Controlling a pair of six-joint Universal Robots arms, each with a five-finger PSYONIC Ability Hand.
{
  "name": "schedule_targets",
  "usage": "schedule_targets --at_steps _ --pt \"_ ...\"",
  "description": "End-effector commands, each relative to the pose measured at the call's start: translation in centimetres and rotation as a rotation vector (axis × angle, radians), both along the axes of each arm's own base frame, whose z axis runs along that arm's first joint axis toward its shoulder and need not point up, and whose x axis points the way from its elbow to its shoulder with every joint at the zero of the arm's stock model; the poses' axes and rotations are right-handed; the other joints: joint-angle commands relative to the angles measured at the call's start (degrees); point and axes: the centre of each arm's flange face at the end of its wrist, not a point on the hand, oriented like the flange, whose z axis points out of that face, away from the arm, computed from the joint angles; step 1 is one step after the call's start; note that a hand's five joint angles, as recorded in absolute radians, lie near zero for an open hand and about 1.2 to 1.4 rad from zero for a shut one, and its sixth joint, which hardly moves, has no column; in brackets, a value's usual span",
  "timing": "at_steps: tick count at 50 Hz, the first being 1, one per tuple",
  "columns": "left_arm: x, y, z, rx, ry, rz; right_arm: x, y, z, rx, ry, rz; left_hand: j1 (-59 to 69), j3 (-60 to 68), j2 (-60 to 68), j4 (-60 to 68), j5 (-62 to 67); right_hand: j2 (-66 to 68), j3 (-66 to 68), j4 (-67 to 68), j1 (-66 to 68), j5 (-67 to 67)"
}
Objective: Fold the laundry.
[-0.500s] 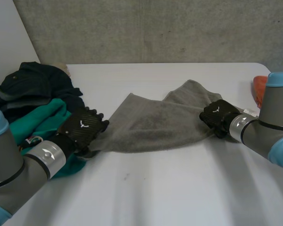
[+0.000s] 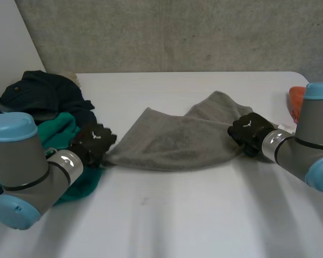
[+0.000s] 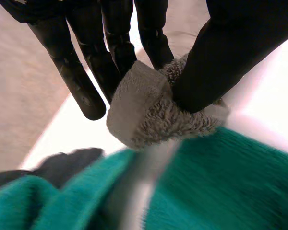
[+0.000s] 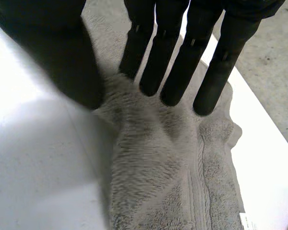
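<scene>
A grey towel (image 2: 172,141) lies stretched across the middle of the white table (image 2: 204,215) between my two hands. My left hand (image 2: 94,142) holds its left corner beside the clothes pile; in the left wrist view the thumb (image 3: 230,52) and fingers (image 3: 110,52) pinch a rolled bit of towel (image 3: 144,110). My right hand (image 2: 247,131) sits on the towel's right end. In its wrist view the straight fingers (image 4: 173,62) and the thumb (image 4: 62,57) press down with a bunched ridge of towel (image 4: 158,167) squeezed between them.
A pile of laundry sits at the table's left: a dark garment (image 2: 37,94) on top and a teal one (image 2: 59,126), (image 3: 221,182) right under my left hand. An orange object (image 2: 296,102) lies at the right edge. A grey wall stands behind the table.
My left arm has swung so its elbow now stands in front, and the hand has drawn the towel's corner a little to the left. The right hand has stayed put.
</scene>
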Motion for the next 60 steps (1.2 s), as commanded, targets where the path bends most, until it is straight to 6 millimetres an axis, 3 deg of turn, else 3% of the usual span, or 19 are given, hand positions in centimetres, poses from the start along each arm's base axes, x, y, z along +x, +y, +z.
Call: schedule_targets --at_steps 1,8,12,22,29,34,38,41,46,50,51,54,55,59,60 --pt "-0.5 0.3 3.2 -0.155 0.136 0.065 -0.5 0.2 2.3 0.021 -0.128 -0.076 14.21 11.92 11.59 11.32 14.02 -38.94 -40.98 -41.56 -36.17 -39.4" --pt "-0.1 1.0 4.3 -0.16 0.143 0.08 -3.9 -0.1 5.6 0.116 -0.318 -0.252 14.21 11.92 11.59 11.32 14.02 -39.96 -41.99 -42.57 -37.19 -40.42" --pt "0.0 1.4 5.0 -0.158 0.146 0.078 -5.4 0.1 5.6 0.19 -0.355 -0.304 14.21 11.92 11.59 11.32 14.02 -39.96 -41.99 -42.57 -37.19 -40.42" --pt "-0.2 1.6 6.5 -0.183 0.19 0.075 -5.6 0.9 1.5 0.247 -0.296 -0.299 14.21 11.92 11.59 11.32 14.02 -39.96 -41.99 -42.57 -37.19 -40.42" --pt "-0.5 1.6 7.4 -0.196 0.215 0.071 -5.0 -0.4 -1.6 0.136 -0.248 -0.295 14.21 11.92 11.59 11.32 14.02 -29.54 -31.58 -32.15 -26.77 -30.0" --pt "-0.4 1.9 8.1 -0.208 0.231 0.073 -5.0 -1.5 -2.9 0.08 -0.211 -0.316 14.21 11.92 11.59 11.32 14.02 -12.06 -14.1 -14.67 -9.29 -12.52" --pt "-0.3 2.2 8.9 -0.223 0.247 0.078 -4.8 -2.0 -2.8 0.049 -0.205 -0.314 14.21 11.92 11.59 11.32 14.02 29.93 27.89 27.31 32.7 29.47" --pt "-0.1 2.6 9.8 -0.237 0.27 0.081 -4.9 -2.5 -2.0 0.016 -0.23 -0.316 14.21 11.92 11.59 11.32 14.02 30.04 28.01 27.43 32.81 29.58" --pt "0.3 3.4 11.8 -0.27 0.319 0.088 -5.3 -2.8 0.5 -0.041 -0.258 -0.303 14.21 11.92 11.59 11.32 14.02 30.04 28.01 27.43 32.81 29.58" --pt "0.9 4.2 14.0 -0.308 0.365 0.101 -6.4 -3.0 5.5 -0.146 -0.274 -0.308 14.21 11.92 11.59 11.32 14.02 30.04 28.01 27.43 32.81 29.58" --pt "1.1 4.7 14.9 -0.324 0.387 0.102 -7.0 -2.9 8.5 -0.211 -0.284 -0.312 14.21 11.92 11.59 11.32 14.02 30.04 28.01 27.43 32.81 29.58" --pt "1.5 5.5 16.5 -0.351 0.423 0.105 -7.1 -2.3 12.8 -0.291 -0.299 -0.293 14.21 11.92 11.59 11.32 14.02 30.04 28.01 27.43 32.81 29.58" --pt "1.8 6.0 17.5 -0.368 0.45 0.106 -7.1 -1.6 15.4 -0.338 -0.313 -0.271 14.21 11.92 11.59 11.32 14.02 30.04 28.01 27.43 32.81 29.58" --pt "2.4 7.3 19.4 -0.392 0.519 0.102 -6.5 -0.3 20.3 -0.415 -0.345 -0.199 14.21 11.92 11.59 11.32 14.02 30.04 28.01 27.43 32.81 29.58" --pt "2.5 7.5 19.7 -0.393 0.532 0.103 -6.5 -0.3 20.8 -0.418 -0.352 -0.19 14.21 11.92 11.59 11.32 14.02 30.04 28.01 27.43 32.81 29.58"
